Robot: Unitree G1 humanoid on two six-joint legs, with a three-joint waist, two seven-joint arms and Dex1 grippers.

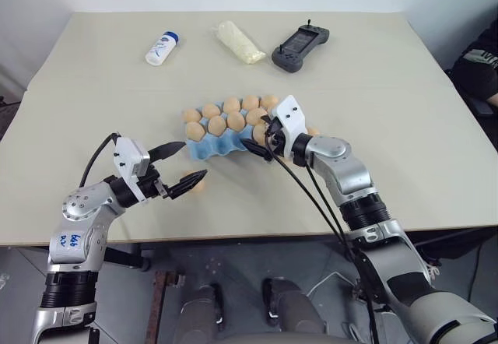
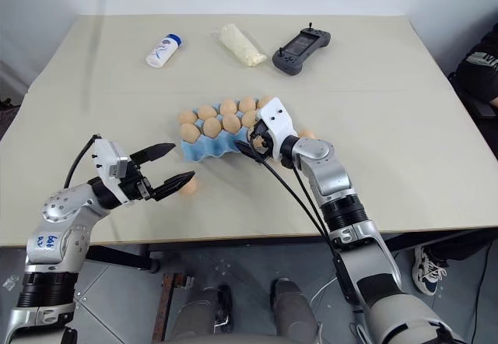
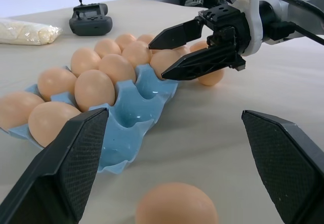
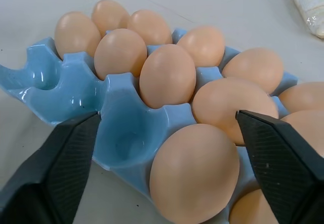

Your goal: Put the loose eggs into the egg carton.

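**A:** Beige desk against a pale wall, and the egg carton sits about dead centre, mostly filled with tan eggs. Anyone see loose ones?

**B:** Yep, one loose egg on the desk at roughly 7 o'clock from the carton, just beside the left gripper. Another egg peeks out at the carton's 3 o'clock, behind the right arm.

**A:** Jaws?

**B:** Left ones spread wide, holding nothing. Right gripper is at the carton's 4 o'clock corner, jaws spread apart too, an egg sitting in the cup between them.

**A:** Far edge?

**B:** White bottle at 11, plastic bag at 12, black controller at 1.
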